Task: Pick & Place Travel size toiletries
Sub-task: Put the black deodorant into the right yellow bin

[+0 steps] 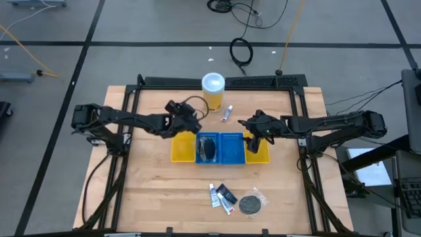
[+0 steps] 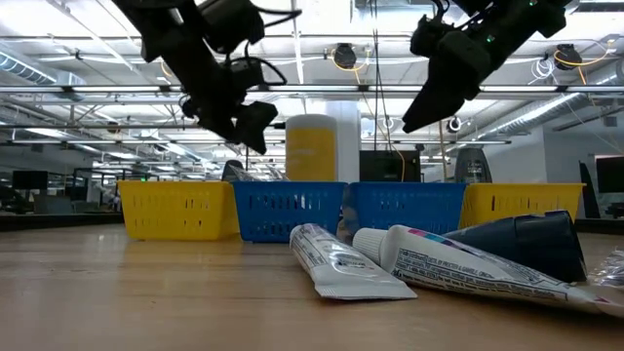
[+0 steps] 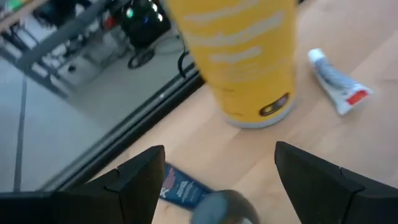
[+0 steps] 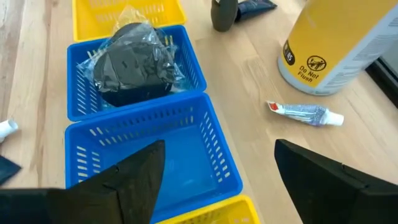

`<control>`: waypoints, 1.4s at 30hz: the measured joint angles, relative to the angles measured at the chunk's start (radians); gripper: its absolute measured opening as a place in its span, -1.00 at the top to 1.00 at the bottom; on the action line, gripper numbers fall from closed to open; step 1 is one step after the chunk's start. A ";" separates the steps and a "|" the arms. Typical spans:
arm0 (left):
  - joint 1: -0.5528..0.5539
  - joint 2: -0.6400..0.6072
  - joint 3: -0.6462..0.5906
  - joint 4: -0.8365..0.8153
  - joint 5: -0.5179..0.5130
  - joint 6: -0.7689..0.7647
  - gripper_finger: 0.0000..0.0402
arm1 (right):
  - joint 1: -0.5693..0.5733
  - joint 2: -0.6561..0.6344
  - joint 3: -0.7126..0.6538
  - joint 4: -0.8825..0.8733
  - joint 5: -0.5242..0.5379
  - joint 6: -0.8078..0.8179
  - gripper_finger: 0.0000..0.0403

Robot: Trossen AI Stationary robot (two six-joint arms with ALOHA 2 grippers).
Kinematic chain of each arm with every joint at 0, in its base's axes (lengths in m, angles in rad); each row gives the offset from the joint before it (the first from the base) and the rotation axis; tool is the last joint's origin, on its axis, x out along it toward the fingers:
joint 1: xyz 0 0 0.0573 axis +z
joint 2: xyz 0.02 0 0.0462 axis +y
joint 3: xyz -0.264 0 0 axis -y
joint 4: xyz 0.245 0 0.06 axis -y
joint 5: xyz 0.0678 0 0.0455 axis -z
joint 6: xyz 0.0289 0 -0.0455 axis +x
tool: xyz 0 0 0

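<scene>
Left hand [image 3: 214, 186] open and empty above the dark tube [image 3: 186, 190] lying on the counter [image 1: 151, 191] beside the yellow canister [image 1: 213, 89]: drop straight, straddle tube, close; right hand [image 4: 214, 186] open, empty over yellow tray.

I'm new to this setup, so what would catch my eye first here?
The tall yellow canister with its white lid stands at the table's far side, behind a row of yellow and blue trays. One blue tray holds a black disc in clear wrap. Both open hands, left hand and right hand, hover over the row.
</scene>
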 joint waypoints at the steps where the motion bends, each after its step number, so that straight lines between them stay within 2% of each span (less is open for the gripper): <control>1: 0.014 0.000 0.000 -0.006 0.017 -0.013 -0.48 | 0.000 0.000 0.000 0.004 0.000 -0.003 -0.45; 6: 0.066 0.000 0.000 -0.013 0.143 -0.073 -0.48 | 0.000 0.000 0.000 0.005 0.000 -0.004 -0.45; 9: 0.081 0.000 0.000 -0.027 0.176 -0.109 -0.48 | 0.000 0.000 0.000 0.005 0.000 -0.004 -0.45; 24: 0.092 0.000 -0.074 -0.043 0.199 -0.189 -0.48 | 0.000 0.000 0.000 0.006 0.000 -0.014 -0.45; 34: 0.094 0.000 -0.176 0.142 0.229 -0.166 -0.48 | 0.000 0.000 0.000 0.006 0.000 -0.014 -0.45; 42: 0.113 0.000 -0.182 0.145 0.303 -0.148 -0.47 | 0.000 0.000 0.000 0.006 0.000 -0.014 -0.45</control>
